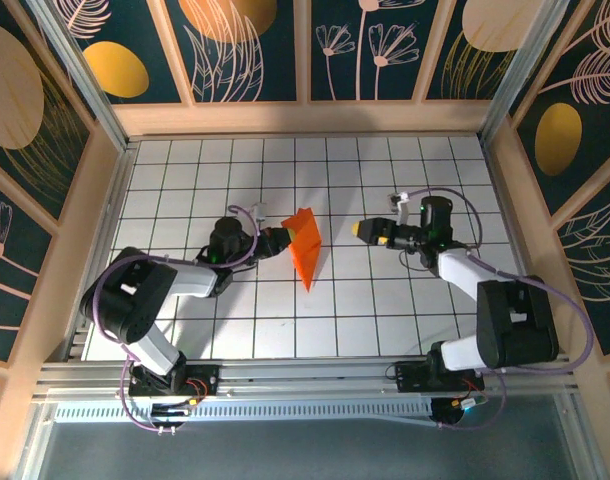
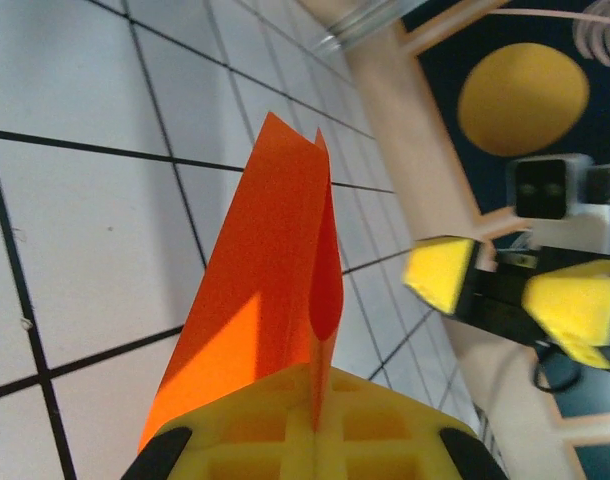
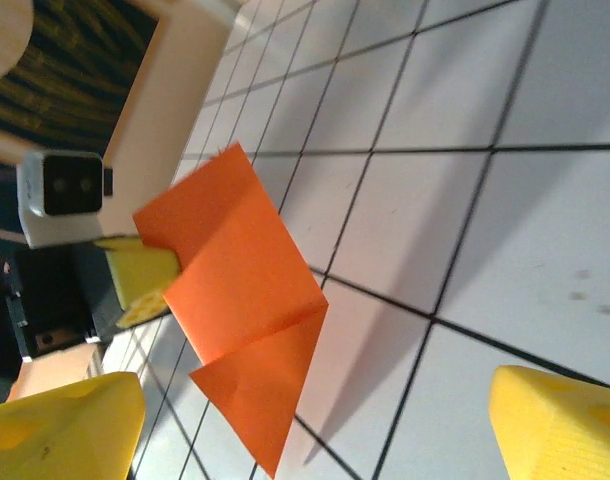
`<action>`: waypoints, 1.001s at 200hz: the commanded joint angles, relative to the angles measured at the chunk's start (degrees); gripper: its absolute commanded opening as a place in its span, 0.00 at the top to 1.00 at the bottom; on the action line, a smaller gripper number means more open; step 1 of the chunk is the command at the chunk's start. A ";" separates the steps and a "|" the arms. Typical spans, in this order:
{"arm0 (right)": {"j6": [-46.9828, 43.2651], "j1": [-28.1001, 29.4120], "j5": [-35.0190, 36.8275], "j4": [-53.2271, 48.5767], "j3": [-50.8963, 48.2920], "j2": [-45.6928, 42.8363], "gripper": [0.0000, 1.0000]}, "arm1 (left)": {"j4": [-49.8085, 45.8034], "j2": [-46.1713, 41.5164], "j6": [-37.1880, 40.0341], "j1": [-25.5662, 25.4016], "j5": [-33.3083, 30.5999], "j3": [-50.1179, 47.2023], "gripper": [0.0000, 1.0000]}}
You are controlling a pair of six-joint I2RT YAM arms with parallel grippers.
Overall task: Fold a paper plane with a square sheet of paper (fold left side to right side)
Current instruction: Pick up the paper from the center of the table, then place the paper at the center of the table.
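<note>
left fingers (image 2: 245,435) pinching paper (image 2: 270,270) edge | right fingers (image 3: 60,430) spread, clear of paper | risk: thin pinch slips or tears, flap springs open, fold skews

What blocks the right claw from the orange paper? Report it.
Nothing visible does. Only bare grid table lies between the open right claw and the orange paper, which the left claw holds pinched from the opposite side.
</note>
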 commanded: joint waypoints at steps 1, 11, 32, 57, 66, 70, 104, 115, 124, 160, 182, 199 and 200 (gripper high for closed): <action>-3.08 3.30 -5.66 6.72 -0.89 2.89 0.11 | 11.44 -2.16 0.80 0.41 6.02 -2.82 1.00; -2.97 4.91 -5.95 8.92 -1.03 4.38 0.11 | 11.60 -2.71 1.15 0.36 7.14 -3.33 1.00; -3.51 7.88 -6.52 11.04 -0.10 7.68 0.12 | 11.17 -3.29 2.09 0.36 8.75 -3.48 1.00; -3.68 9.73 -8.49 13.63 1.15 11.31 0.15 | 10.96 -2.71 2.29 0.41 10.45 -2.92 1.00; -3.33 10.26 -9.38 14.63 1.47 12.32 0.17 | 11.26 -2.26 2.12 0.37 10.88 -2.78 1.00; -3.10 10.40 -9.75 15.15 1.59 12.76 0.17 | 11.31 -2.09 2.04 0.34 10.96 -2.74 1.00; -2.40 12.39 -12.04 16.05 3.33 14.50 0.22 | 11.66 -0.28 1.51 0.37 11.46 -2.39 1.00; -2.16 12.54 -12.39 15.90 3.77 14.48 0.24 | 11.35 0.17 1.50 0.36 11.19 -2.31 1.00; -2.34 12.48 -12.51 15.34 4.12 14.32 0.26 | 10.85 0.47 1.71 0.37 10.89 -2.16 1.00; -5.92 12.39 -11.17 8.63 7.03 13.43 0.35 | 8.31 1.44 2.81 0.36 9.72 -1.69 1.00; -7.50 12.45 -10.57 5.61 8.65 13.42 0.40 | 7.88 2.05 2.99 0.38 9.75 -1.57 1.00; -8.10 12.40 -10.08 4.38 9.71 13.41 0.42 | 7.88 2.65 2.94 0.36 9.97 -1.59 1.00; -8.12 12.39 -10.07 4.29 9.79 13.42 0.43 | 7.84 2.66 2.96 0.36 9.97 -1.59 1.00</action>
